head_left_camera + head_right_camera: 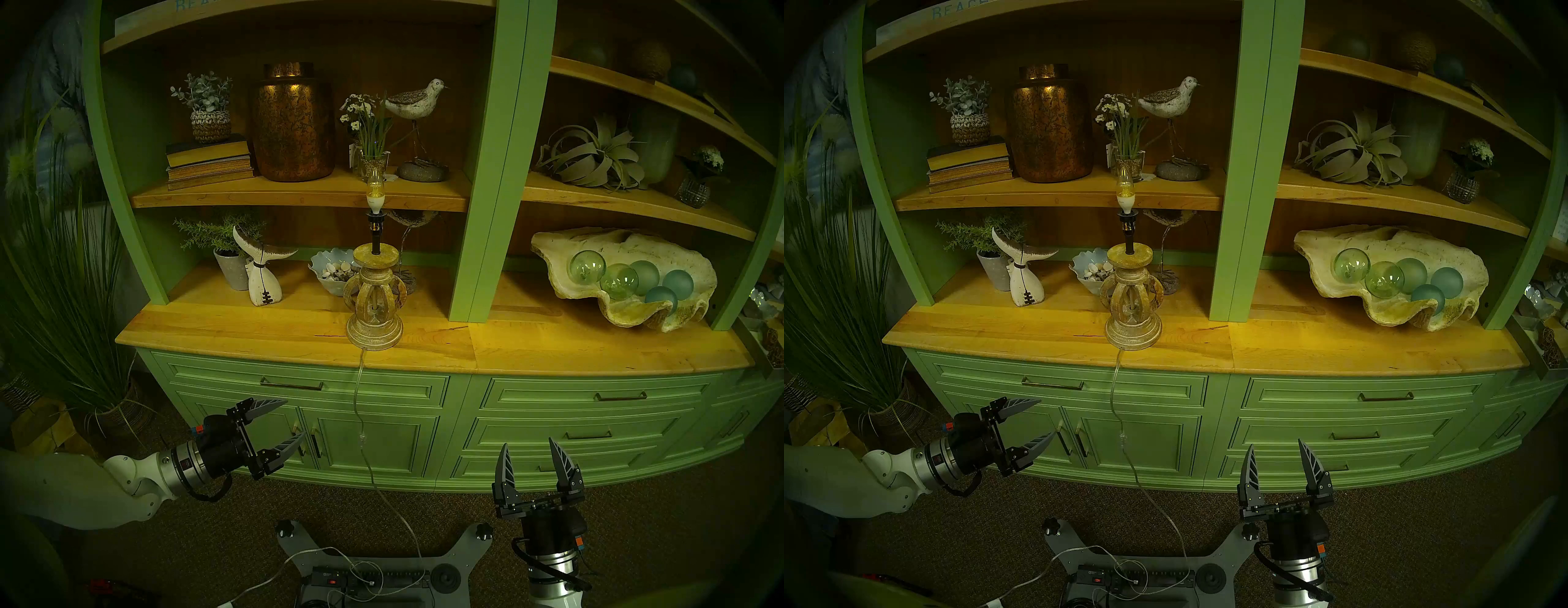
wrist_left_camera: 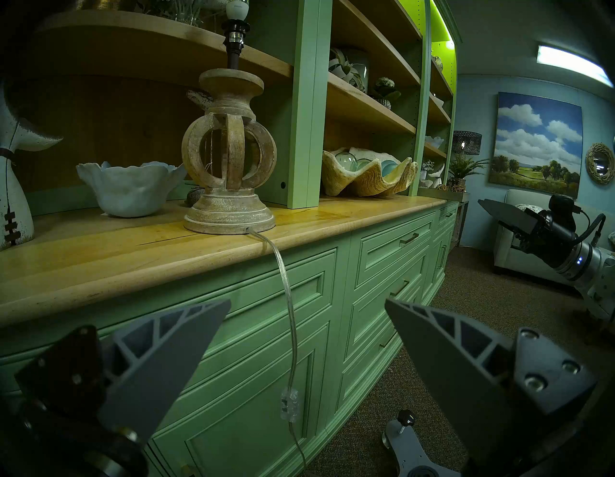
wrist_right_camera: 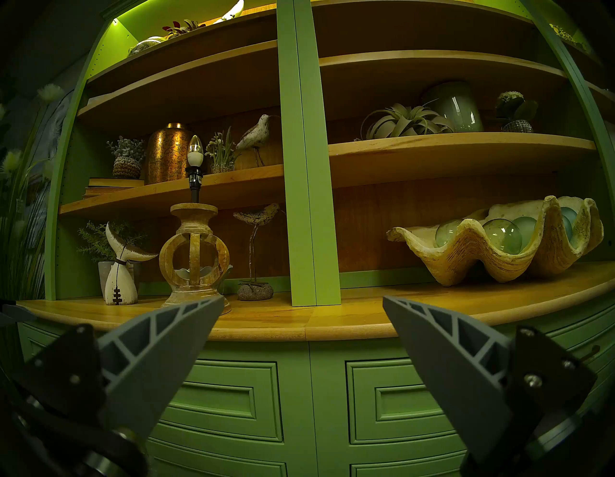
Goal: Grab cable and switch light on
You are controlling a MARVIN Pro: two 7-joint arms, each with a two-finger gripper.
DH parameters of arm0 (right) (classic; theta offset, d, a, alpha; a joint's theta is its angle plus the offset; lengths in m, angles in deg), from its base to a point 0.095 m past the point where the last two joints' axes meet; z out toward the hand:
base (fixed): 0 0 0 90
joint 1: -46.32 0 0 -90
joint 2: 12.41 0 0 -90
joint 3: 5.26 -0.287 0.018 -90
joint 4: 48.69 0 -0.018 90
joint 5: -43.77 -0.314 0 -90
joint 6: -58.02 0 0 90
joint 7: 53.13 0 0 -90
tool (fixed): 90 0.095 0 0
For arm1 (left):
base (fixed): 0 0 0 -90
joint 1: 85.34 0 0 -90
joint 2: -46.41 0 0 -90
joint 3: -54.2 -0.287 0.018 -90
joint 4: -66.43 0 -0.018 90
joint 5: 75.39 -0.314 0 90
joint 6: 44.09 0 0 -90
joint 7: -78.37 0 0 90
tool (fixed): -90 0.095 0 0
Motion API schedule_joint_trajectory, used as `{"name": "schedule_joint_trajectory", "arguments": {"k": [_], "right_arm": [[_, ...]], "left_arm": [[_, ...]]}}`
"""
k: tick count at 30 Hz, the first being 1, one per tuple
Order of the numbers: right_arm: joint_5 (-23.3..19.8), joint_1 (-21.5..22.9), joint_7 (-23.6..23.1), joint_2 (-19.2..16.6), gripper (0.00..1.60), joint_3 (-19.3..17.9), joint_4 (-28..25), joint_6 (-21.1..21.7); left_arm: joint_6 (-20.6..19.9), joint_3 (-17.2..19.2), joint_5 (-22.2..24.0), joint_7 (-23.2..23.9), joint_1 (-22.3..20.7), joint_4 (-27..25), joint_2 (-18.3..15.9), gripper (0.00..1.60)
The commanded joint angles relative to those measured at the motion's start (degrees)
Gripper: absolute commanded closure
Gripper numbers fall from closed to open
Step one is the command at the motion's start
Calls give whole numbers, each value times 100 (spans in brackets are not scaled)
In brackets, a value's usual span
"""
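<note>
We see the clear, glossy cable (image 2: 289, 319) fall from the carved, chalky wooden light (image 1: 374, 297) on the table (image 1: 254, 327), its ribbed switch (image 2: 288, 404) sharp only in the left wrist view, before both grippers (image 1: 292, 418) (image 1: 530, 448), ribbed grey jaws spread, empty.

Dim, green-tinted room; warm glow pools on the wooden countertop (image 1: 297, 335), a ceiling light (image 2: 572, 65) glares, fisheye edges darken.
</note>
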Motion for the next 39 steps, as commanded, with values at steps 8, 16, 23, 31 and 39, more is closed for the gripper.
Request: {"name": "schedule_joint_trajectory", "arguments": {"k": [8,16,23,31,39], "right_arm": [[-12,23,-8,-11,0,3,-96,-26],[-13,34,-6,-16,0,2,-73,-28],[-15,47,-4,-22,0,2,-30,-27],[-19,58,-3,-31,0,2,11,-28],[-23,69,-4,-38,0,3,29,-31]], "left_arm": [[161,173,25,1087,58,-735,-740,0],[161,28,368,167,376,-1340,-427,0],[29,32,676,-603,456,-1494,146,0],[-390,-22,756,-1778,547,-1611,784,0],[-824,53,835,-2524,454,-1588,1148,0]]}}
